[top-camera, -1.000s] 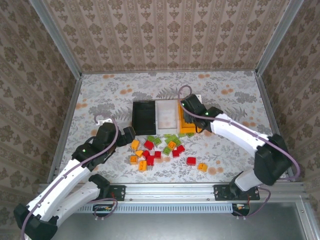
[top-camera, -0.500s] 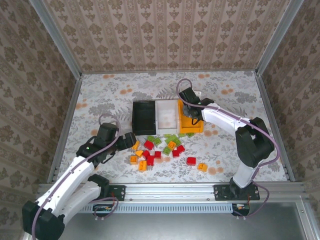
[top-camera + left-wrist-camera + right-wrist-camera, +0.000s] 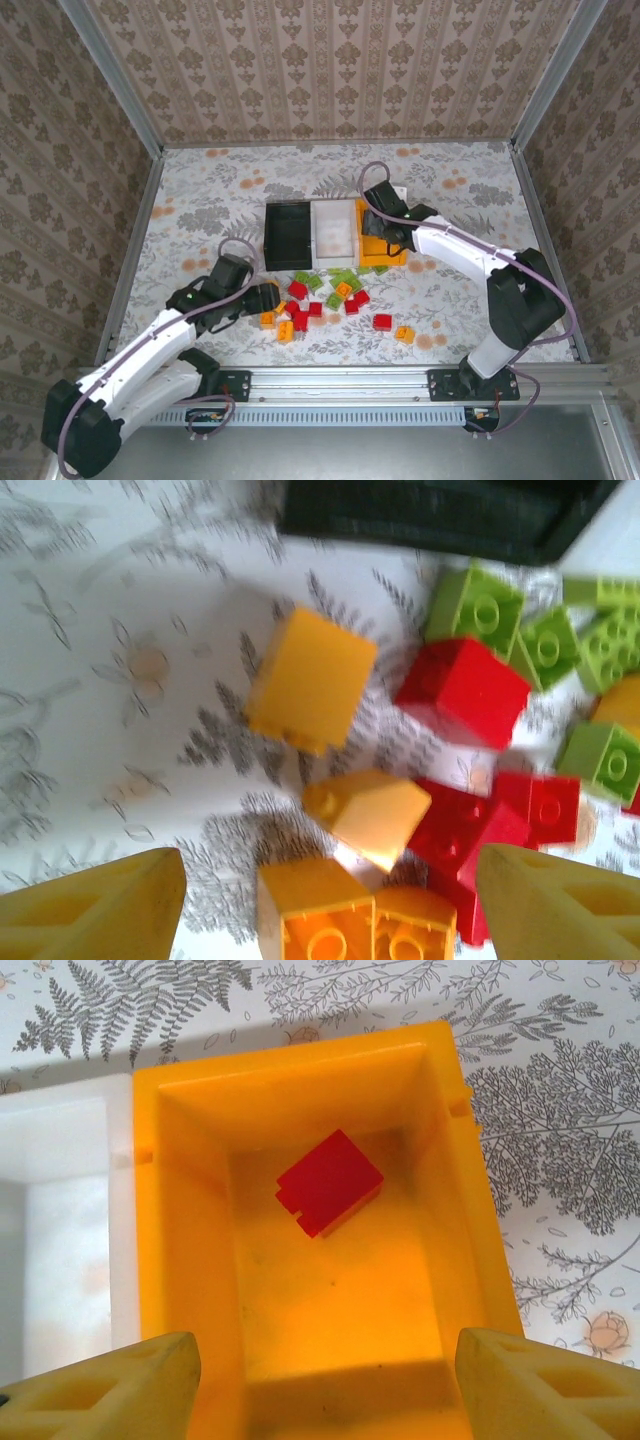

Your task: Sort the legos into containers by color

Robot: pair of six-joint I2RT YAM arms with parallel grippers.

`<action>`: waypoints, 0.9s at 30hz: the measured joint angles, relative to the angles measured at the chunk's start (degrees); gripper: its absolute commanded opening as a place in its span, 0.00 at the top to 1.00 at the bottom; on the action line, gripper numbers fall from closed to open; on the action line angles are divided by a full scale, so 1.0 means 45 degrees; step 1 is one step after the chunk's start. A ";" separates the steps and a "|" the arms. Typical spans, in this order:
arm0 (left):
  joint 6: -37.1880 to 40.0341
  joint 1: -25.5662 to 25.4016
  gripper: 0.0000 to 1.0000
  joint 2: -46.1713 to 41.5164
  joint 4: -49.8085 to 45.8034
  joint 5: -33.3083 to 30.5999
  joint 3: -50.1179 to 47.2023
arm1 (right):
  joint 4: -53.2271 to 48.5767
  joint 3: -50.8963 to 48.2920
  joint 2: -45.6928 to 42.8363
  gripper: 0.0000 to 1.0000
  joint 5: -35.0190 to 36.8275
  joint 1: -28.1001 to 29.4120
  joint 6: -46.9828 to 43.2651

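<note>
Right claw [image 3: 325,1390], released, hovers over the orange bin [image 3: 478,1220]; a red brick [image 3: 330,1182] lies inside, just ahead of its fingers. Left claw [image 3: 325,910], spread wide, straddles an orange-yellow brick [image 3: 315,930]. Step in hand: picking. The next move probably calls for descending and closing.

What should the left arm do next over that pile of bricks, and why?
Probably lower the left gripper and close on the orange-yellow brick. Its jaws stand open and empty, with that brick lying between them.
</note>
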 measured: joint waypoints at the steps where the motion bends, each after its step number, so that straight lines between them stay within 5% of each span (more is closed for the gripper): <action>1: -0.0175 -0.0379 0.23 -0.0126 -0.0073 -0.0068 -0.0228 | 0.0068 -0.0170 -0.0102 0.30 0.0000 0.0000 0.0000; 7: -0.1137 -0.1972 0.25 -0.0073 -0.0146 -0.0447 -0.1379 | 0.0199 -0.0651 -0.0301 0.30 0.0000 0.0000 0.0039; 15: -0.1554 -0.2220 0.34 0.0228 0.0457 -0.0991 -0.1496 | 0.0306 -0.0738 -0.0976 0.29 0.0010 0.0000 0.0063; 27: -0.1549 -0.2220 0.81 0.0607 0.1409 -0.1234 -0.1491 | 0.0301 -0.1360 -0.1282 0.29 0.0068 0.0000 0.0287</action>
